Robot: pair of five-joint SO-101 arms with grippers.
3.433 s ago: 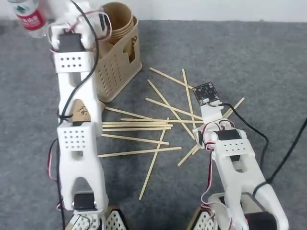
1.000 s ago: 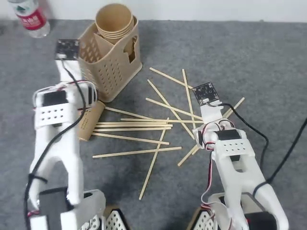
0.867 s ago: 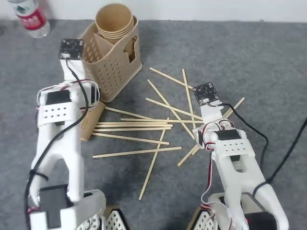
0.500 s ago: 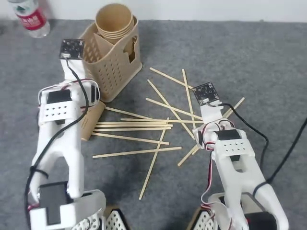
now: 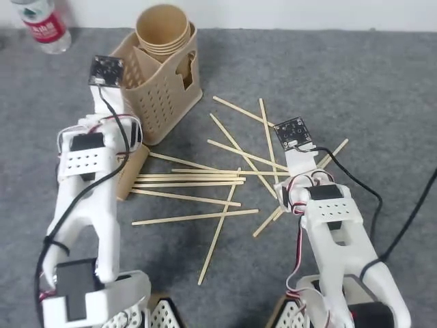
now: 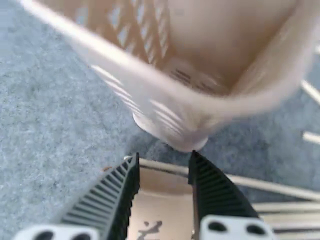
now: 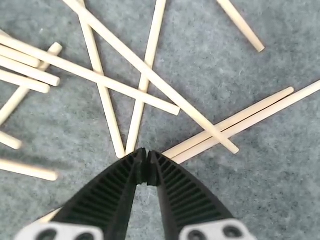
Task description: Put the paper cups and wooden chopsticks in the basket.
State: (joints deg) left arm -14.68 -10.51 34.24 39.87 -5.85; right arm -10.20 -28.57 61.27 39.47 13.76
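Our left gripper (image 6: pixel 164 159) hangs open in its wrist view, above a lying paper cup (image 6: pixel 160 215) just near of the basket (image 6: pixel 165 120). In the right wrist view, our right gripper (image 7: pixel 146 155) is pinched shut over scattered chopsticks (image 7: pixel 145 80). From above, we see stacked cups (image 5: pixel 162 31) in the basket, with chopsticks right of it.

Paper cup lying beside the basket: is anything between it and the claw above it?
Nothing visible. The left gripper is open directly above the cup, with the basket just beyond.
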